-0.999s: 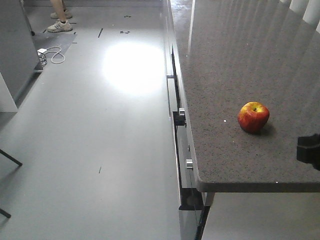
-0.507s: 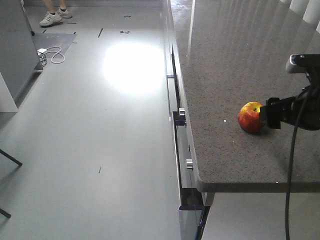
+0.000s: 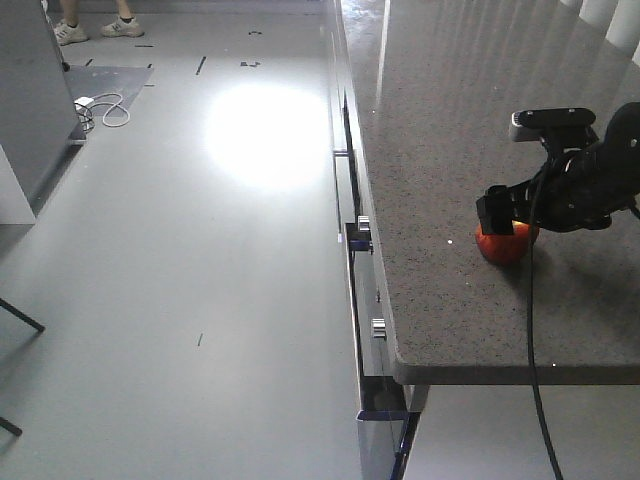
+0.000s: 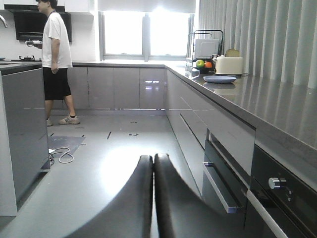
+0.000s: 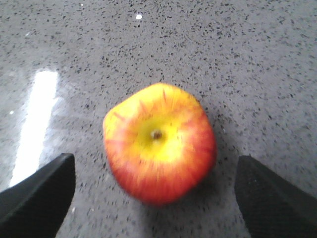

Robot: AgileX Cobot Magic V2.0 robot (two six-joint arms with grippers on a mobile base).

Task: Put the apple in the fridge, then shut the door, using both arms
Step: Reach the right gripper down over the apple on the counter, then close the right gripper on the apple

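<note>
The apple [image 5: 159, 148], red with a yellow top, sits stem up on the speckled counter [image 3: 440, 150] near its front right. My right gripper [image 5: 157, 196] hovers just above it, open, one finger on each side and neither touching. In the front view the right gripper [image 3: 503, 214] covers the top of the apple [image 3: 503, 246]. My left gripper [image 4: 152, 159] is shut with nothing in it, held at about counter height beside the cabinet fronts. The fridge and its door are out of view.
Drawer handles and oven knobs [image 3: 364, 232] stick out from the counter front. A grey unit [image 3: 22, 90] stands at the far left with a white cable [image 3: 108, 108] on the floor beside it. A person [image 4: 55, 59] stands beyond. A plate [image 4: 219, 79] lies far along the counter.
My right arm came in from the right edge across the counter and now hangs over the apple. The apple has not moved. The person's feet shifted left.
</note>
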